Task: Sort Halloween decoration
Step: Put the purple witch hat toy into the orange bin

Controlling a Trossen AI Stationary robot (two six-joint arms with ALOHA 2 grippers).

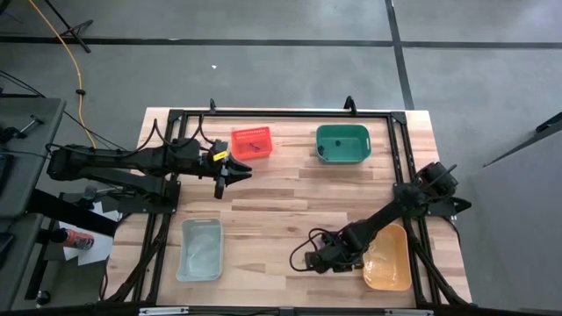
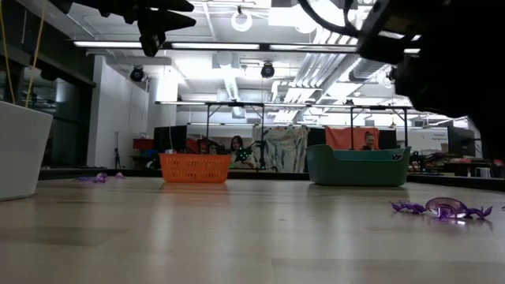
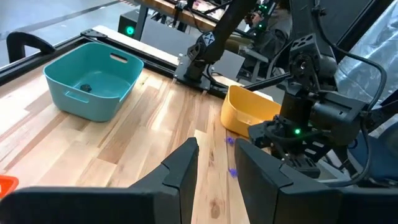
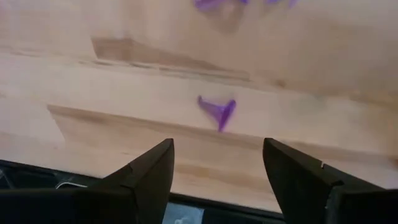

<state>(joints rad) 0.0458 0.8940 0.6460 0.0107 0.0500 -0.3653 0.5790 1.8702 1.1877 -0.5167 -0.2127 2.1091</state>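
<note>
One purple trinket [image 4: 217,113] ahead of right fingers [image 4: 149,174]

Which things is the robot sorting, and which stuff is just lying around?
For the job:
purple trinket ahead of the open right pincer
purple trinkets on the table
red bin, green bin, orange bin, clear bin

Just lying about:
yellow cable on the floor

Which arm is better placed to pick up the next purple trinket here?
The right one, probably. Its right gripper hangs low with jaws open just short of a purple trinket on the table, beside the orange bin. The left gripper hovers by the red basket, far from it.
</note>
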